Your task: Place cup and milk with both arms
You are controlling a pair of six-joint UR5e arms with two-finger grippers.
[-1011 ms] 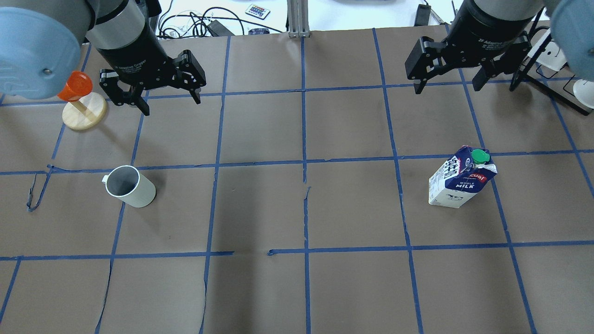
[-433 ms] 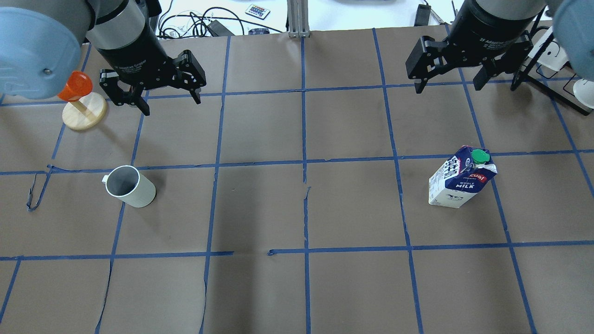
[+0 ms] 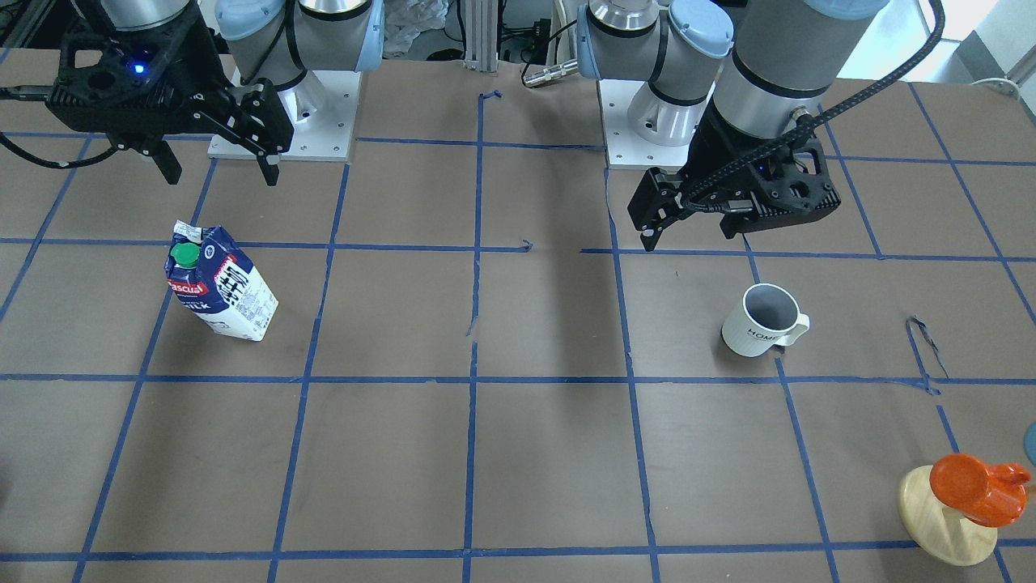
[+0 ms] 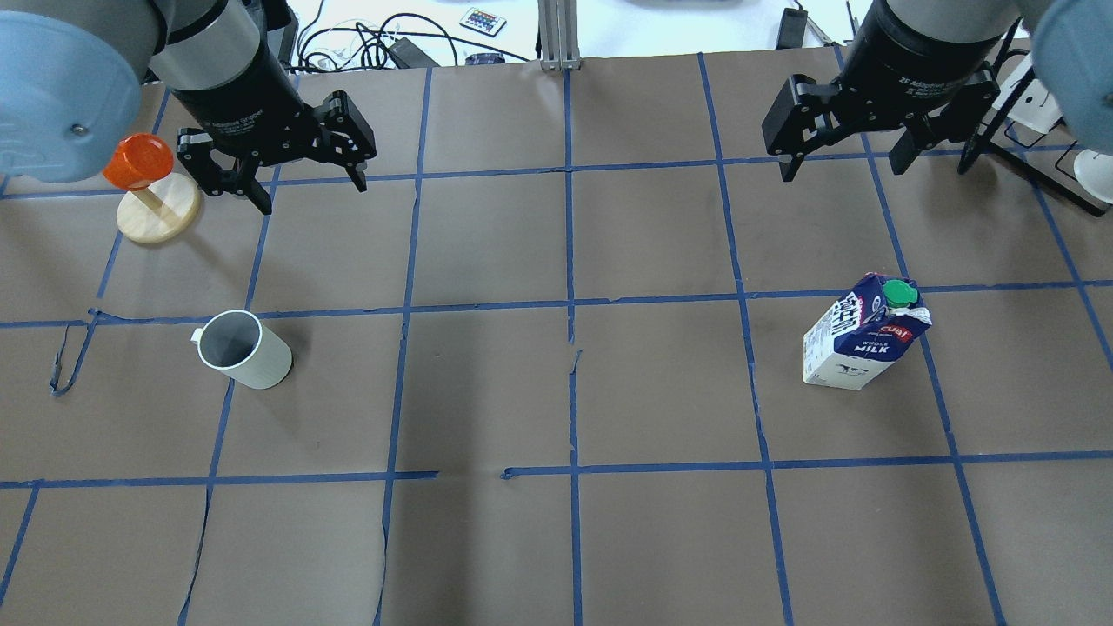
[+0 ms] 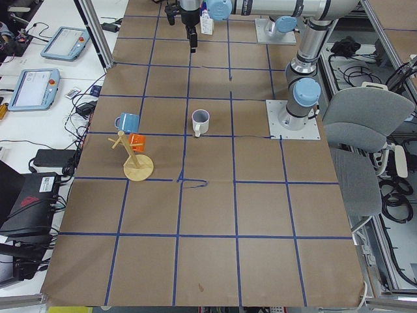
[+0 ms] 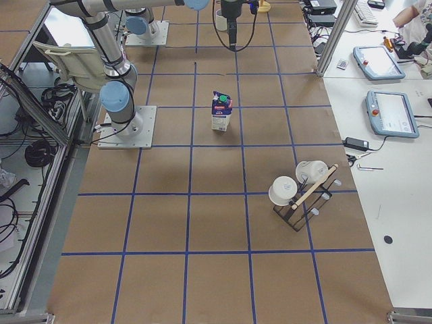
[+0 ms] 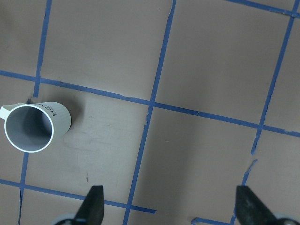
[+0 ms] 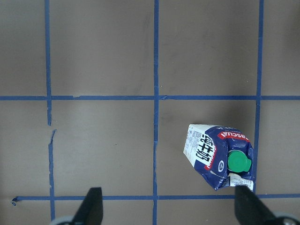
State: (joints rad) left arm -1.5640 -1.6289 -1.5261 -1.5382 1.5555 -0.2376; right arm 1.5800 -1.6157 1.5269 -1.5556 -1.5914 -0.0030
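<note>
The white cup stands upright on the brown paper at the left, handle to its left; it also shows in the front view and the left wrist view. The milk carton stands upright at the right, green cap on top; it also shows in the front view and the right wrist view. My left gripper is open and empty, high above the table, beyond the cup and apart from it. My right gripper is open and empty, high beyond the milk.
A wooden mug stand with an orange cup stands left of my left gripper. A black rack with white cups stands at the far right. Blue tape lines grid the paper. Cables lie past the far edge.
My left gripper has shifted a little to the left. My right gripper has barely moved. Cup and milk stand as before.
</note>
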